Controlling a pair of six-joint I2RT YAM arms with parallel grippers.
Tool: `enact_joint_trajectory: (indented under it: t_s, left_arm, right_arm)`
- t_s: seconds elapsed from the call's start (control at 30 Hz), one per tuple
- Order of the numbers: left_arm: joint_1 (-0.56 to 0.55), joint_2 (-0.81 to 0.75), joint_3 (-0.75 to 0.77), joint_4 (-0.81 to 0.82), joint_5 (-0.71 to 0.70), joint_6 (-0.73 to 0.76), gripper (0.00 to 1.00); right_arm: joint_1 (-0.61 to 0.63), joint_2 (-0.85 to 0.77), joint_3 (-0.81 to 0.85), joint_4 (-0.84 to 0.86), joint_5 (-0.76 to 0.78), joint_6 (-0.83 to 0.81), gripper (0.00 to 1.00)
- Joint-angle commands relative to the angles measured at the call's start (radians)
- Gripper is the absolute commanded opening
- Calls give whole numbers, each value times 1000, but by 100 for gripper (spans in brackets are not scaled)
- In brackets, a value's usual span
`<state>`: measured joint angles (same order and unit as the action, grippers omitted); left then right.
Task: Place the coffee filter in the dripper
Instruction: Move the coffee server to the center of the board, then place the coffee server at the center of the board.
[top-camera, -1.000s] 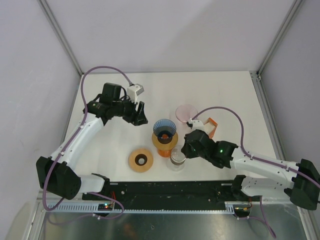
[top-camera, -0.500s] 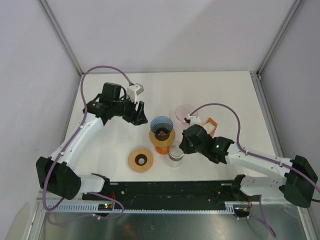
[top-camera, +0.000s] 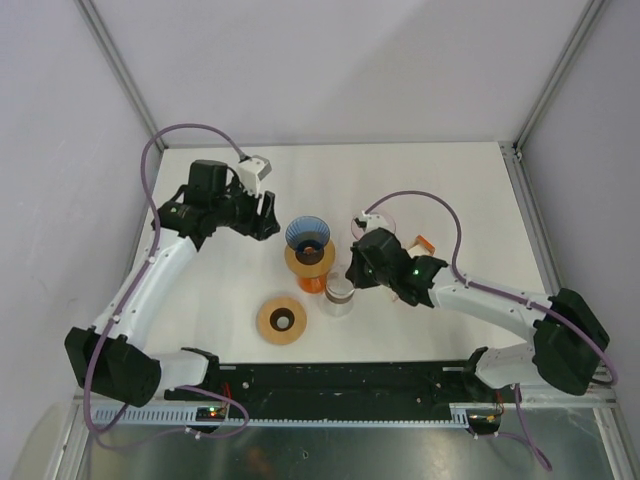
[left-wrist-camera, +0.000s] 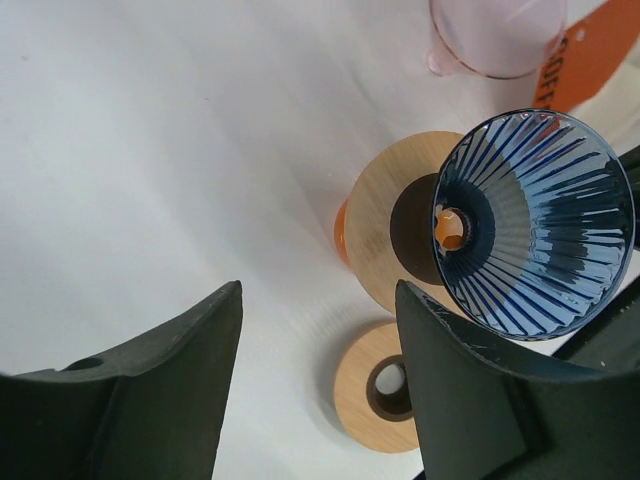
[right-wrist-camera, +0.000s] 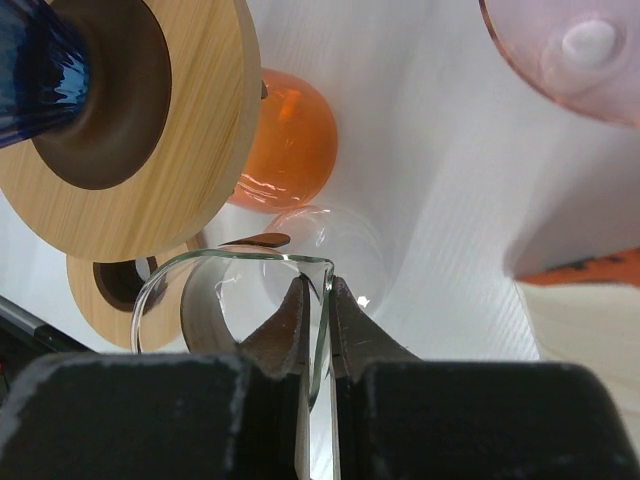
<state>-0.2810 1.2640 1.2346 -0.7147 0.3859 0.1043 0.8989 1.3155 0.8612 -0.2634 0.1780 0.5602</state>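
Filter: not plainly visible; the orange packet (top-camera: 424, 243) just beside the pink funnel (right-wrist-camera: 580, 50) may hold it, but that cannot be told.
Dripper (left-wrist-camera: 535, 225): blue ribbed glass cone, empty, seated in a wooden collar over an orange bulb (right-wrist-camera: 285, 140), mid-desk (top-camera: 450, 190).
Left claw (left-wrist-camera: 315, 300): jaws apart, holding nothing, hovering beside the dripper.
Right claw (right-wrist-camera: 318, 300): pinched on the rim of a clear glass cup (right-wrist-camera: 300, 245) next to the bulb.
Handling: a paper filter is likely feather-light, limp and easily creased; a light pinch at its top edge would suit.
Risk: the glass stack looks top-heavy and breakable, so nudging it is best avoided.
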Motion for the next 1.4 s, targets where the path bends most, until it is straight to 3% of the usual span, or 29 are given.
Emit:
enact_joint_trajectory:
  t_s: [0.0,0.47,0.9,1.1,1.37]
  left_arm:
    - [29,-39,40,18,-57,34,68]
    - [91,-56,30,19,-68,48,68]
    - [118,-82,-16,-21,-91,84,75]
    - [118,-90,-67,-30,-55,95,75]
    - [118,-105,-167,-39,-46,147,77]
  right_arm:
    - [-25,72,57,67,-39,-52,0]
    - [-62,197,175,91,-94,-111,0]
    - [-5,79,199,-200,-62,-114,0]
    - [18,64,199,-249,-74,-83,0]
    - [19,68,199,-256,-86,-69,19]
